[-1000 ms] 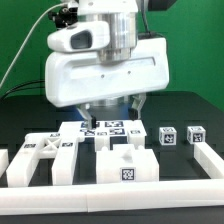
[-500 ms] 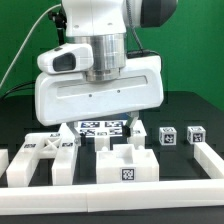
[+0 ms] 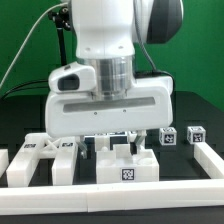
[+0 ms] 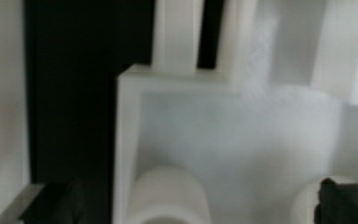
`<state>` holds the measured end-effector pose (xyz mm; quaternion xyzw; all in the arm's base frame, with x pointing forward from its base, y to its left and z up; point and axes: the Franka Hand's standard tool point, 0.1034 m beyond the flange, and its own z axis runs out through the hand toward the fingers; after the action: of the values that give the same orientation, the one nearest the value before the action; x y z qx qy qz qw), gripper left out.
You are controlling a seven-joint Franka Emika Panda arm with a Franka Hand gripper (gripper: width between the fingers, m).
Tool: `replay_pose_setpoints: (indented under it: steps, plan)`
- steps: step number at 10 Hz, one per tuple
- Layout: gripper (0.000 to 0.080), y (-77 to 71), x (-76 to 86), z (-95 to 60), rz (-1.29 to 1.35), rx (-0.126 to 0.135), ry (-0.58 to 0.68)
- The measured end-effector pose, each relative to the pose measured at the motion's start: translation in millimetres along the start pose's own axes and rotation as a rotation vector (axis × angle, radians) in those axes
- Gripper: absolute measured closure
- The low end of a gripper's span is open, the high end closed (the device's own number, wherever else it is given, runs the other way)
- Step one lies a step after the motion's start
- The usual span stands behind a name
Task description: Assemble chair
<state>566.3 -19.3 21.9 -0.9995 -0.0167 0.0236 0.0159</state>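
Note:
The chair is in loose white tagged parts on the black table. A slotted flat panel (image 3: 42, 150) lies at the exterior view's left. A blocky notched part (image 3: 128, 166) stands at front centre, and two small cubes (image 3: 170, 136) sit at the right. My gripper (image 3: 116, 140) is low over the back of the notched part, with its fingers showing below the hand. In the wrist view the notched part (image 4: 229, 130) fills the centre and right. The gripper (image 4: 190, 205) has dark fingertips (image 4: 343, 200) far apart on either side of the part, with a gap on one side. It is open.
A low white rail (image 3: 110, 190) borders the table at the front and both sides. The marker board (image 3: 100, 138) is mostly hidden behind the hand. Dark cables hang at the back left.
The hand has come down. It now sits low over the notched part and covers the marker board that showed before.

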Motion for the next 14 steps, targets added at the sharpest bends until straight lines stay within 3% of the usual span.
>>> replay_pose_setpoints:
  steps: [3,6,7,8,9,10,11,12,14]
  plan:
    - [0.0150,1.1,-9.6,11.4,-0.011,0.000,-0.010]
    - [0.0150,1.4,-9.8,11.6,-0.016,0.000,-0.010]
    - [0.0236,1.4,-9.9,11.6,-0.016,0.000,-0.011]
    - [0.0402,1.4,-9.9,11.7,-0.016,0.000,-0.011]
    - [0.0402,1.4,-9.9,11.7,-0.016,0.000,-0.011]
    - [0.0580,1.4,-9.9,11.7,-0.016,0.000,-0.011]
    - [0.0580,1.4,-9.9,11.7,-0.016,0.000,-0.011]
    - [0.0742,1.3,-10.0,11.8,-0.016,0.000,-0.011]
    - [0.0768,1.3,-9.9,11.7,-0.016,0.000,-0.011]
